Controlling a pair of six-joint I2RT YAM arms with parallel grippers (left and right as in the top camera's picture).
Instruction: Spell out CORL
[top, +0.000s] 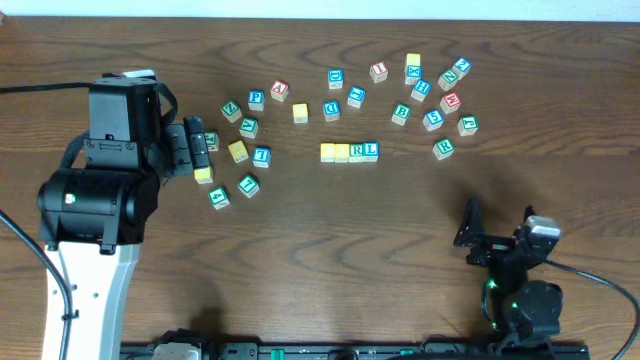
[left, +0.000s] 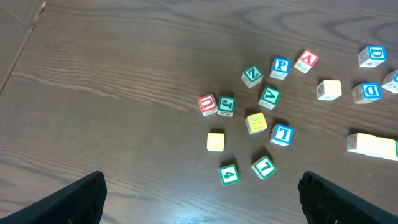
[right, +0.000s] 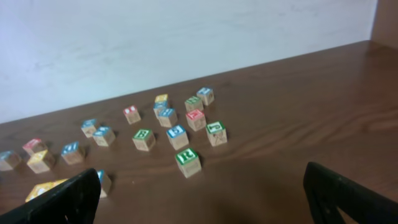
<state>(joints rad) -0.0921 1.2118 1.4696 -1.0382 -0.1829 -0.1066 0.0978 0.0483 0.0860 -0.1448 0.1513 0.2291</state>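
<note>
Cubes of painted wood, small and square-edged, should handle as light, rigid and slightly slick, so I would pinch one across two opposite flat sides, with the fingers square to the faces rather than corner to corner. The row of four wooden letter cubes (top: 349, 152) lies well off to the right of the left gripper (left: 202, 177). It ends in R, L, and its first two cubes show plain yellow tops, so their letters cannot be told. The left gripper hangs released over a loose scatter, with a plain yellow wooden cube (left: 215, 141) just ahead, its sides free. The right gripper (right: 200, 177) is likewise spread, holding nothing.
</note>
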